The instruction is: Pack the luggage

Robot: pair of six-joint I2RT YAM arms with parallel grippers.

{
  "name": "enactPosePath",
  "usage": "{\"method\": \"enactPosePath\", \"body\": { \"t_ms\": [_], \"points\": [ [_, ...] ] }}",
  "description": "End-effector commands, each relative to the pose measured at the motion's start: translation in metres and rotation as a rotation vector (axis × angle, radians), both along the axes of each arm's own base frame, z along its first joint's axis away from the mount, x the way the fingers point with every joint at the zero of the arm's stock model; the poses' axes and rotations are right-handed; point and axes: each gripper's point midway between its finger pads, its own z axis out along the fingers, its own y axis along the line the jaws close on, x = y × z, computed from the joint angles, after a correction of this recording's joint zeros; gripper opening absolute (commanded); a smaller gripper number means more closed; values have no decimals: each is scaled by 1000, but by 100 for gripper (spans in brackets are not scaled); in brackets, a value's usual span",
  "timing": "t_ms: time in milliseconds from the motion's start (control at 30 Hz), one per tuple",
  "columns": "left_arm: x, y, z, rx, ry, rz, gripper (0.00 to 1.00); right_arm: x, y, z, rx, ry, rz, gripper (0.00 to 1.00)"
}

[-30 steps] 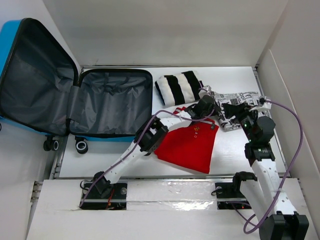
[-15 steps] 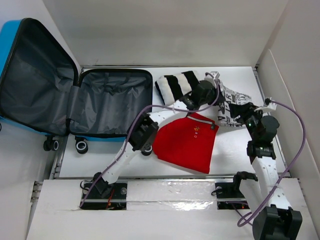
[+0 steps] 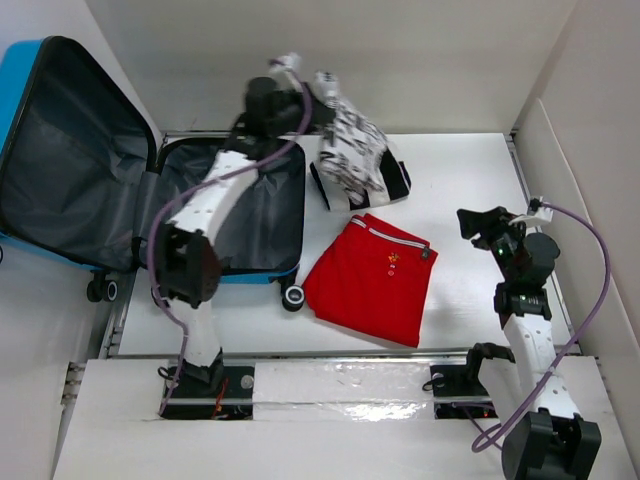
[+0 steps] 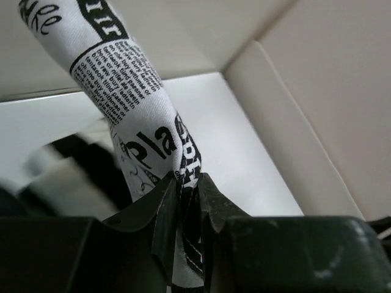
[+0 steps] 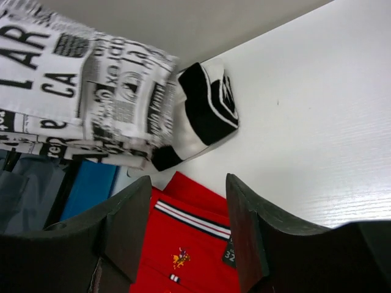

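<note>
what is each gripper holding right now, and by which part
Left gripper: shut on the newspaper-print garment, pinching a bunched fold of it between the fingertips. Right gripper: open, holding nothing.

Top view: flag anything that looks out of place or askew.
The newsprint cloth dangles bunched from the left gripper, over the striped garment, not in the suitcase. The red shirt lies skewed on the table. Nothing looks spilled or damaged.

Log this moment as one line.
left gripper: shut on newsprint garment, aloft beside luggage | right gripper: open, empty | red shirt: on table | luggage: open
</note>
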Motion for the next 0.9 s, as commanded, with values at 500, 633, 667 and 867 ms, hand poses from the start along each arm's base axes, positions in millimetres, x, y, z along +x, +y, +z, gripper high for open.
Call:
{"method": "enactPosePath", "body": {
  "t_ms": [500, 633, 667, 867],
  "points": [
    [-67, 349, -133, -127, 251, 719, 0, 3, 4, 8, -16, -49, 48, 58],
    [-87, 369, -179, -75, 363, 830, 0, 5, 7, 3, -22, -32, 72, 58],
    [-90, 378, -185, -70, 382, 864, 0, 5, 7, 3, -25, -31, 72, 58],
    [-103, 397, -213, -65, 537, 924, 3, 10, 6, -3, -46, -19, 70, 70]
  ]
}}
